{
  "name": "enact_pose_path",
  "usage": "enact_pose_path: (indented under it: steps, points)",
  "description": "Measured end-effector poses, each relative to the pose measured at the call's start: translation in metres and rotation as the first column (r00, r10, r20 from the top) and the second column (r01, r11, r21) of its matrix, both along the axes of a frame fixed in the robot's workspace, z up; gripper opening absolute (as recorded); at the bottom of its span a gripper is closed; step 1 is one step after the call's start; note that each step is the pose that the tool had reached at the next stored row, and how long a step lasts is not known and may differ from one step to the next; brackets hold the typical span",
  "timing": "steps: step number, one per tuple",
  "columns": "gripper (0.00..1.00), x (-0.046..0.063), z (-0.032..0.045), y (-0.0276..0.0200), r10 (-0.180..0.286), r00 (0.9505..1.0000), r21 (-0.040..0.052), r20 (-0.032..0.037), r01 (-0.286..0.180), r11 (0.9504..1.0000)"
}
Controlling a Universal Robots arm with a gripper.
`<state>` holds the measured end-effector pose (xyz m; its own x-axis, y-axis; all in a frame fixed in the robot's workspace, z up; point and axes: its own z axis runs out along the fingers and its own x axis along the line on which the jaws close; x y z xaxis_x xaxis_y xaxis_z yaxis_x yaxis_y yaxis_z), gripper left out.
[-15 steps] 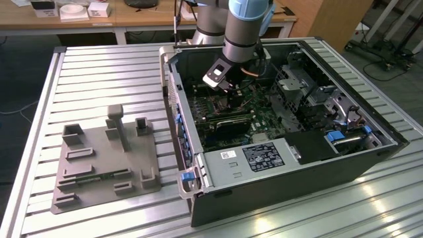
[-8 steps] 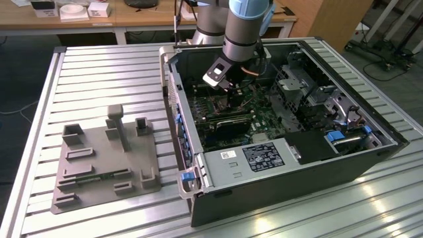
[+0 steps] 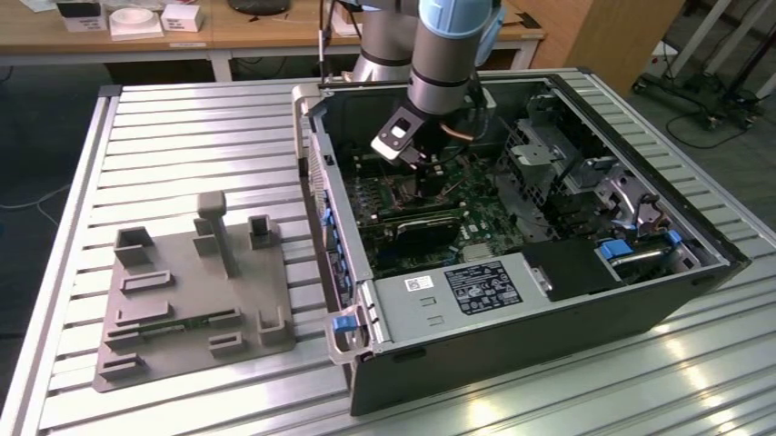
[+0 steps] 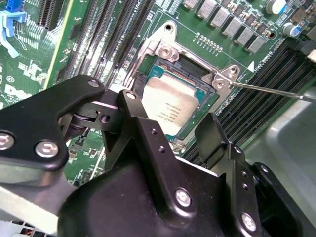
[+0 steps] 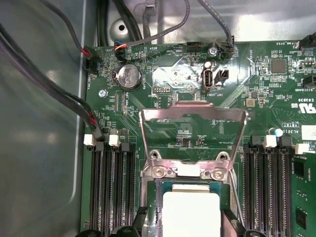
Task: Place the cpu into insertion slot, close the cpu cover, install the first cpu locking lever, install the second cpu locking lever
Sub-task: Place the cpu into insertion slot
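Observation:
The cpu (image 4: 168,106), a small square chip with a silvery top, lies flat in the insertion slot (image 4: 185,69) on the green board; I also see the cpu (image 5: 190,210) in the first wrist view. My gripper (image 4: 170,114) hovers right over it, open, one black finger (image 4: 131,98) on each side of the chip. The cpu cover (image 5: 197,109), a silvery frame with a window, stands swung up on its hinge. A thin locking lever (image 4: 276,92) juts out unlatched beside the slot. In the exterior view the gripper (image 3: 419,159) reaches down into the open computer case.
Long black memory slots (image 5: 111,187) flank the socket on both sides. Cables (image 5: 49,89) run along the case wall. A grey power supply box (image 3: 467,291) and drive cage (image 3: 558,154) crowd the case. A grey fixture plate (image 3: 194,291) lies on the slatted table.

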<state>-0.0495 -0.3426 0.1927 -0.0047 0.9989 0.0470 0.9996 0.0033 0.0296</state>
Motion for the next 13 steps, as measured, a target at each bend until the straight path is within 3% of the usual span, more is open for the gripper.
enact_pose_path:
  steps: [6,13]
  points:
    - [0.67,-0.0017,-0.0002,0.0035,0.0,1.0,0.0002,0.0001,0.0,1.0]
    - [0.67,-0.0014,-0.0004,0.0034,-0.011,0.9999,0.0001,-0.0042,0.011,0.9999]
